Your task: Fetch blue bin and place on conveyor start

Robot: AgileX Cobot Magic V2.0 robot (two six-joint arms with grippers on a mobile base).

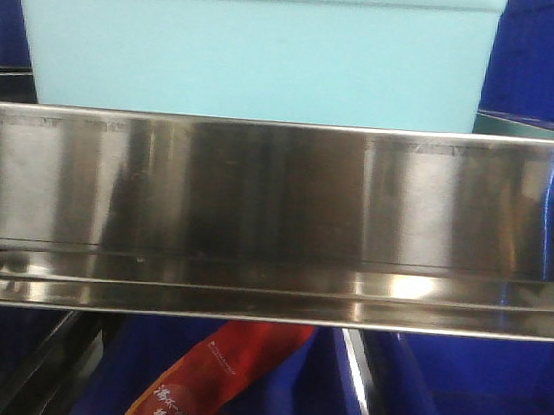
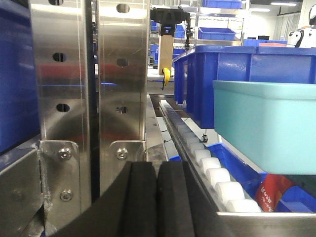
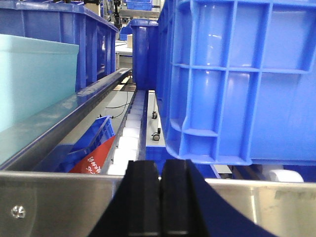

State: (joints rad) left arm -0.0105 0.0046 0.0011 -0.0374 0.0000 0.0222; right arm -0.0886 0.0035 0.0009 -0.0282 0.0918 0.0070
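– Behind the steel shelf rail [image 1: 276, 217], where's the blue bin [image 1: 257, 50]?
– Right at that front edge, with dark blue crates [image 3: 237, 79] flanking it and a slim open lane on its right.
– Fingers?
– Both sets are pressed together and empty: left fingers [image 2: 140, 197], right fingers [image 3: 143, 197].

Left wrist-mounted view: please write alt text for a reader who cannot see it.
The left gripper, black pads shut on nothing, points along a row of white rollers. The pale turquoise blue bin sits at the right, dark blue crates behind it; steel uprights fill the left.
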